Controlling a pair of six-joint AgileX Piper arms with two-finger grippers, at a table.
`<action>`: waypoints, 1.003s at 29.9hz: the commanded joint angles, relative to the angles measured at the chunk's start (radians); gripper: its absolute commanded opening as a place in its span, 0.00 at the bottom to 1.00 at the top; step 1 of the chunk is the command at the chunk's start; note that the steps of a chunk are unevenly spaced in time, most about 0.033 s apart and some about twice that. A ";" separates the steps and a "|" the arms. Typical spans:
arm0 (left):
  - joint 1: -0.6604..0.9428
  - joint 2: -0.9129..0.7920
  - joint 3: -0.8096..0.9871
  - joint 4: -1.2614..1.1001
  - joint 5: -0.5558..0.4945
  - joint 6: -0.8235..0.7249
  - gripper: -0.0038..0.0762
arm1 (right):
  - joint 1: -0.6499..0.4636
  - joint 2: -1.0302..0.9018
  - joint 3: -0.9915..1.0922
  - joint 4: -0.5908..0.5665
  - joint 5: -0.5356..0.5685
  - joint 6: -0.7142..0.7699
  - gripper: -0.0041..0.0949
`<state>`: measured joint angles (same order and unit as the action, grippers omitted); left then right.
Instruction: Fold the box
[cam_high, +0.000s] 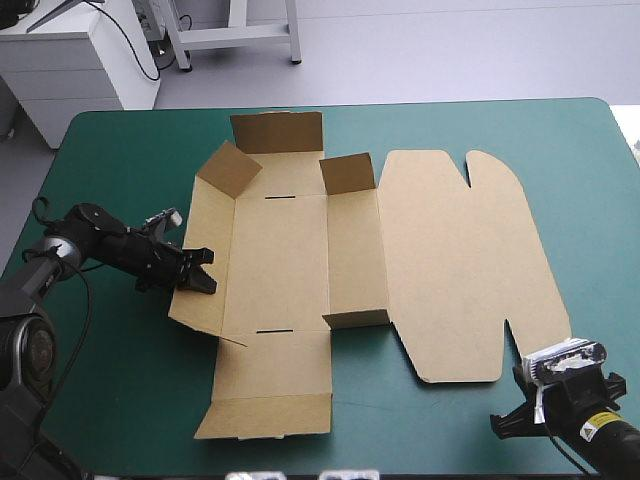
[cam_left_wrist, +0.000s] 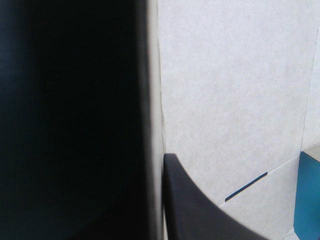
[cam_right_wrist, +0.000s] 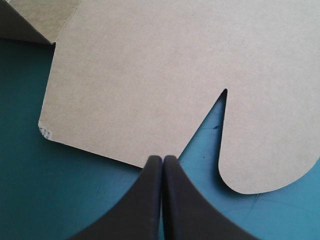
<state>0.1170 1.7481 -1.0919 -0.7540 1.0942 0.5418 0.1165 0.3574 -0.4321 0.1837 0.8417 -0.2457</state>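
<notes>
Clamping the brown box (cam_high: 280, 260) by its raised wall was your left gripper (cam_high: 203, 272). Wrist view showed right gripper (cam_right_wrist: 162, 158) closed, empty.

In the left wrist view a dark blurred mass is filling the whole side beyond the raised wall of the flat-cut brown cardboard box (cam_left_wrist: 235, 90), swallowing the second black finger of the left gripper (cam_high: 203, 280); only one finger (cam_left_wrist: 200, 215) is showing. The box's broad lid sheet is running past the right wrist view's edges. In the high view the right gripper (cam_high: 503, 425) is sitting in plain sight at the lower right.
</notes>
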 joint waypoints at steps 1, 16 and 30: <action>0.000 -0.037 -0.012 -0.073 -0.002 0.034 0.04 | -0.007 0.007 -0.027 0.012 -0.060 -0.006 0.02; -0.002 -0.067 -0.132 -0.079 0.050 0.135 0.04 | -0.007 0.007 -0.027 0.012 -0.060 -0.006 0.02; -0.264 -0.072 -0.612 0.240 0.065 0.078 0.04 | -0.007 0.007 -0.027 0.012 -0.060 -0.006 0.02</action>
<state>-0.0632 1.7294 -1.5942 -0.5850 1.1951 0.6250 0.1165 0.3574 -0.4321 0.1837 0.8417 -0.2457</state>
